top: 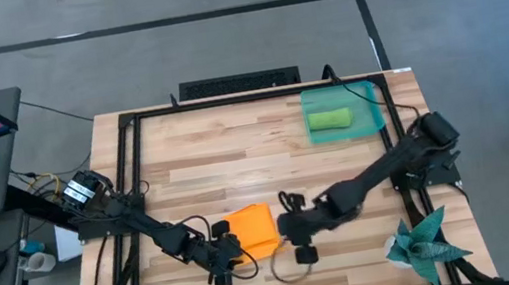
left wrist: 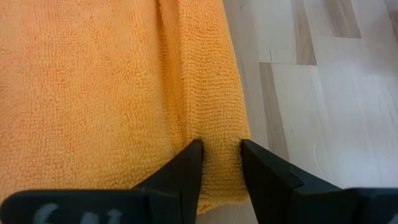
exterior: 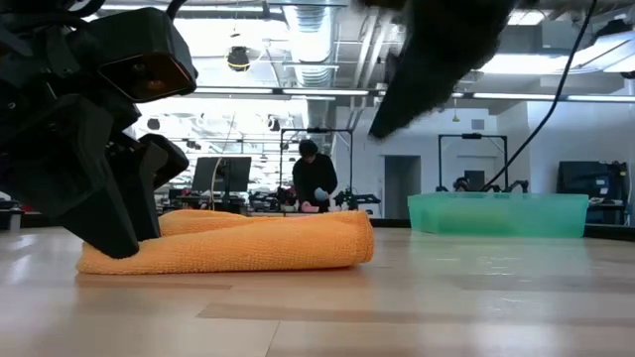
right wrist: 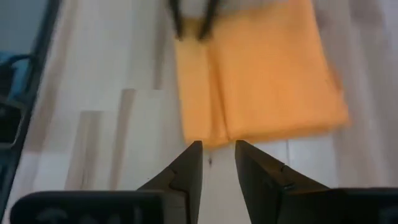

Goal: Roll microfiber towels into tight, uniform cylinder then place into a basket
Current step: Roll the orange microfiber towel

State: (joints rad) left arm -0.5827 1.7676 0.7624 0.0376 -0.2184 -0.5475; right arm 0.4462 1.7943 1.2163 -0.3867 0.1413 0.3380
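At the near edge of the worktop (top: 187, 163), the left hand (left wrist: 217, 163) pinches a rolled fold at the edge of the orange microfiber towel (top: 253, 230); in the left wrist view its two dark fingers (left wrist: 186, 163) sit either side of that ridge of cloth, and their bases are cut off by the picture's edge. In the low view the left arm's bulk covers the towel's left end, so the grip itself is hidden there. The towel lies partly folded over, a low flattened bundle rather than a tight cylinder, resting on the wood.

Just beside the towel's other edge is the right hand (right wrist: 217, 155). Its fingers stand slightly spread with bare wood showing between them, holding nothing, their tips just short of the orange cloth. In the low view this arm appears only as a dark blurred mass overhead, cut off at the top.

A dark teal spiky potted plant sits at the near right corner of the worktop, well apart from the towel.

Farther back, toward the far right corner, the translucent teal basket (top: 367, 93) holds the lime green towel (top: 329, 120), rolled into a short cylinder. From table height the basket's walls blur its contents.

Beyond the worktop, a person (exterior: 312, 178) stands in the room, too small to make out further.
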